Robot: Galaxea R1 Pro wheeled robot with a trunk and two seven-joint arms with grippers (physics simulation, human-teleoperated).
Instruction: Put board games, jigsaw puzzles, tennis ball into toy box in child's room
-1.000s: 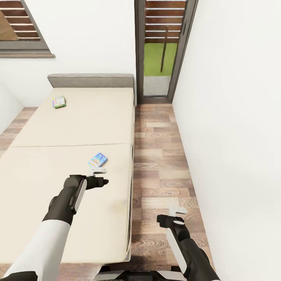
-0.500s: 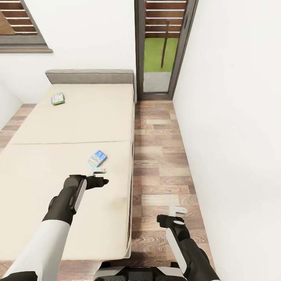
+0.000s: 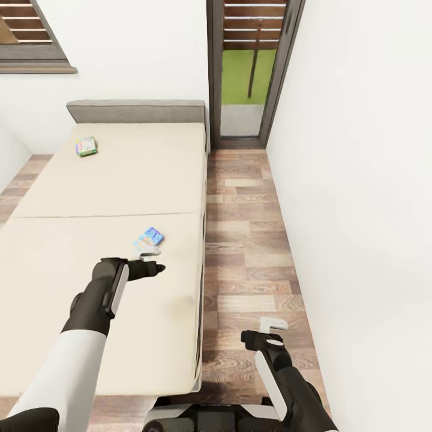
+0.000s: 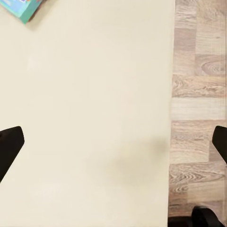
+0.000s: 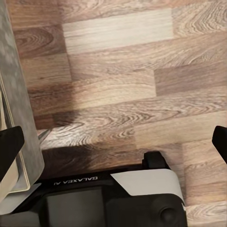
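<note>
Since a second ago your left gripper (image 3: 146, 259) has crept toward the near board game (image 3: 149, 238), now just off its tips at 12 o'clock; jaws wide, nothing held. Pickup looks imminent. Second board game (image 3: 86, 146) lies far off at 11 o'clock by the headboard (image 3: 137, 111). Bed (image 3: 90, 282): plain beige, smooth. Right gripper (image 3: 271, 331), wide too, hangs over the wood-grain floor (image 3: 249, 240).
</note>
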